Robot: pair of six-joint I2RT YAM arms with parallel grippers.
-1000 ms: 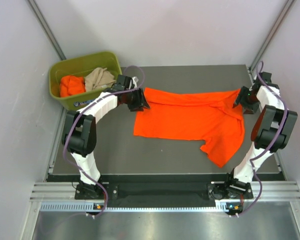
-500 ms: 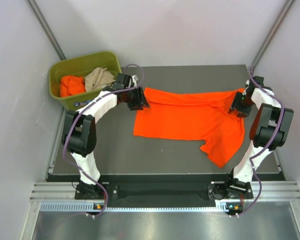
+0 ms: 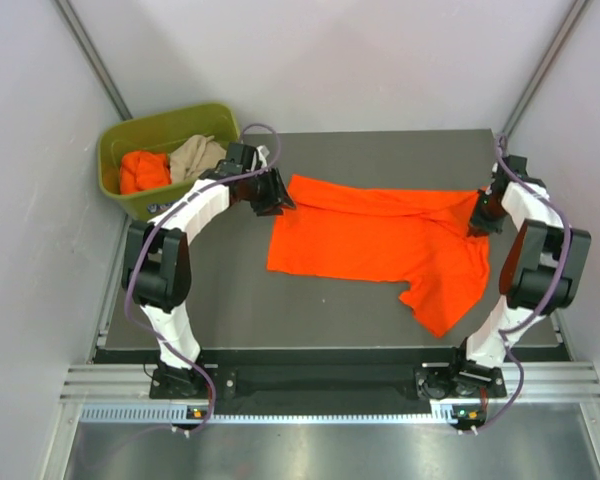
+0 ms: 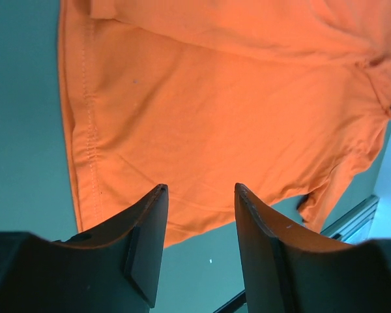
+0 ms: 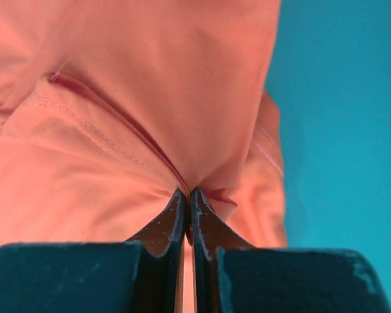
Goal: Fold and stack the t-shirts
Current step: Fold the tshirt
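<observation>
Grey walls box in a dark worktop (image 3: 380, 150). On it one orange t-shirt (image 3: 380, 240) lies spread but uneven. It is wide and fairly flat ahead of my left fingers (image 4: 146, 238), then bunched and sagging towards the near edge below my right fingers (image 5: 163, 228).

The right fingers are clenched on a pinch of that shirt where a seam puckers, with cloth fanning out from their tips. I judge this hold is meant to anchor or tug that far corner so the body can be drawn straight.

The left fingers stand parted with nothing between them. The shirt's edge shows through the gap just beyond their tips, so they are well placed to take that corner.

On the side of the left fingers away from the shirt, an olive bin (image 3: 115, 150) holds a beige t-shirt (image 3: 198, 155) and a second orange t-shirt (image 3: 142, 170), both crumpled. No fold is made yet.
</observation>
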